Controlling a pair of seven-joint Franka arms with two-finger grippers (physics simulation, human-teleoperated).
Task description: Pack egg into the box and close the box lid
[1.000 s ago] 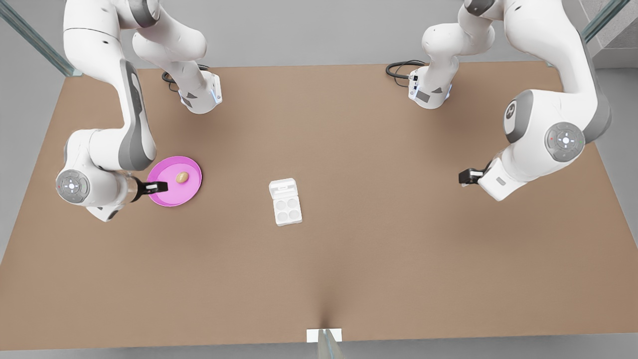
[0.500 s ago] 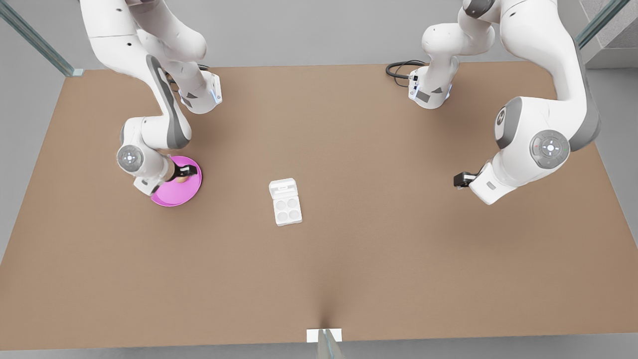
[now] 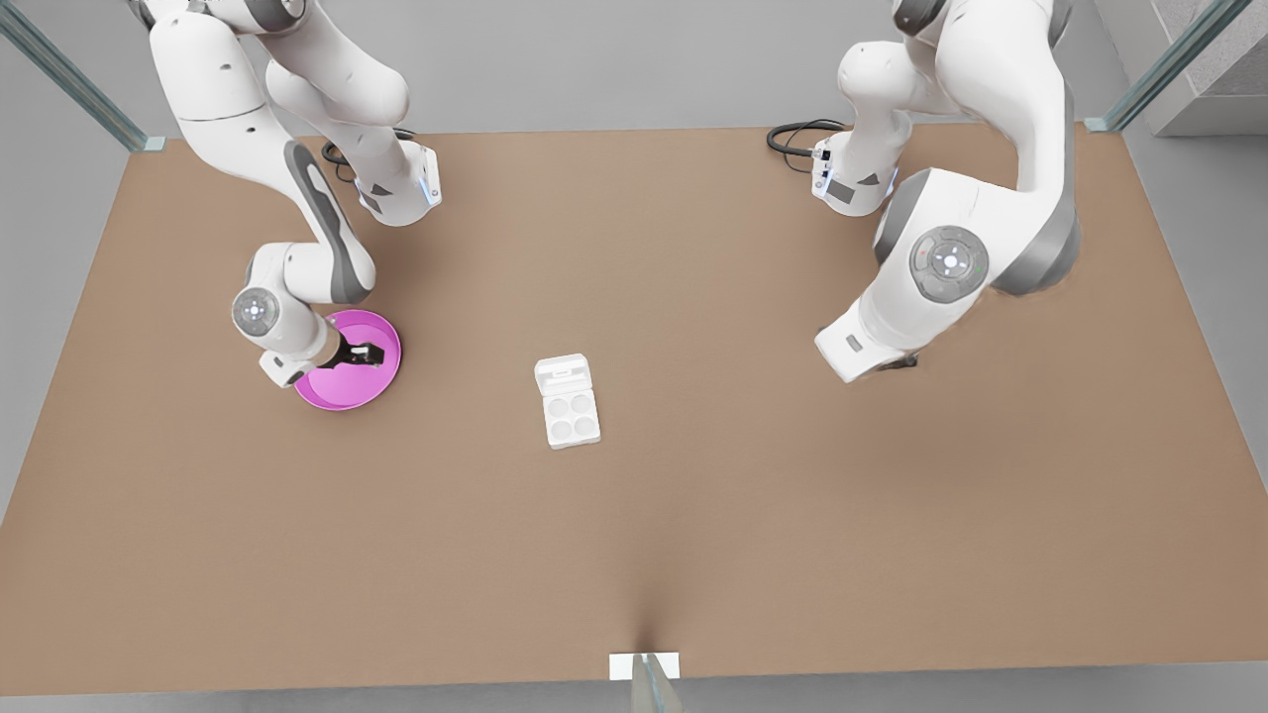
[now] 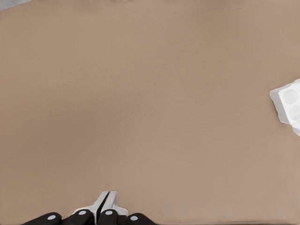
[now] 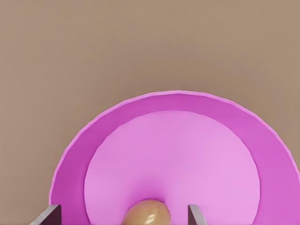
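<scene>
Item 1: white tab (image 3: 644,665) at the near edge of the brown table (image 3: 693,535), no legible marking. Item 2: the box (image 3: 573,417), white, four round cups, all vacant, standing mid-table; the box lid (image 3: 563,372) lies folded back flat on the far side, its raised rectangular inset upward; position and lid unchanged from the earlier frames. One corner of the box appears in the left wrist view (image 4: 288,105). Item 3: pink plate (image 3: 337,391) toward the front view's left, well apart from the box. Item 4: the egg (image 5: 147,214), tan-brown, resting on the plate floor; in the front view it is now covered by the pincer, where a second ago it lay in plain sight. Item 5: right gripper (image 3: 369,354), low over the plate, having come in from the plate's rim; its fingers (image 5: 52,213) are spread wide with the egg between them, neither touching it. Item 6: left gripper (image 4: 104,196), fingers pressed together, holding nothing, above bare table on the front view's right; its arm has swung inward toward the centre since the earlier frames, so the wrist now hides most of the pincer (image 3: 897,362). Item 7: black cable (image 3: 792,134) at the far edge beside an arm base.
</scene>
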